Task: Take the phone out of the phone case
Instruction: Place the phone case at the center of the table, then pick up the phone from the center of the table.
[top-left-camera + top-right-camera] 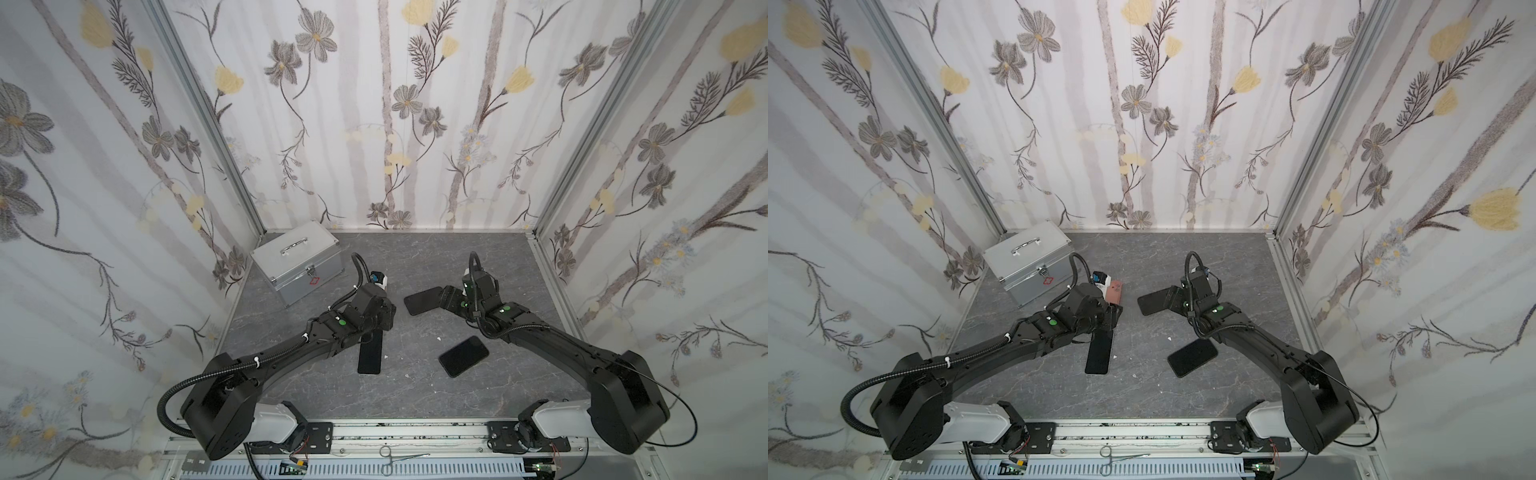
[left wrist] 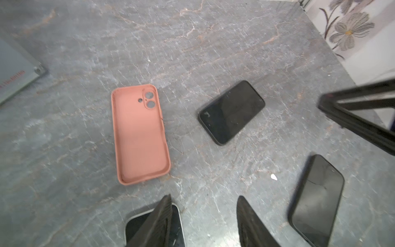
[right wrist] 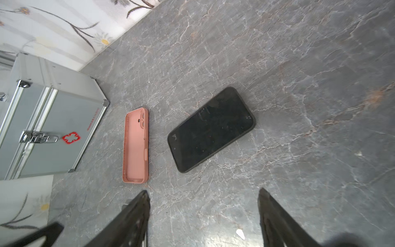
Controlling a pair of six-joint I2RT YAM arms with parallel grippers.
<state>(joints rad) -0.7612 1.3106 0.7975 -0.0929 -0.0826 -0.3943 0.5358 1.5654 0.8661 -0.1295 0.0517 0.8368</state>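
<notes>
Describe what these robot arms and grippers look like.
The left arm and right arm are black shells, each with a white shoulder link, a green dot near the wrist and a black corrugated cable. The left gripper and right gripper have tapering ribbed black fingers.

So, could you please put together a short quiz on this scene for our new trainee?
1. True or false: the pink silicone phone case lies empty on the grey marble table.
2. Which way does the case lie? A) open inside facing up B) back facing up C) standing on its edge
3. In one word: is the right gripper open or shut?
Key: 1 true; 2 A; 3 open.
</notes>
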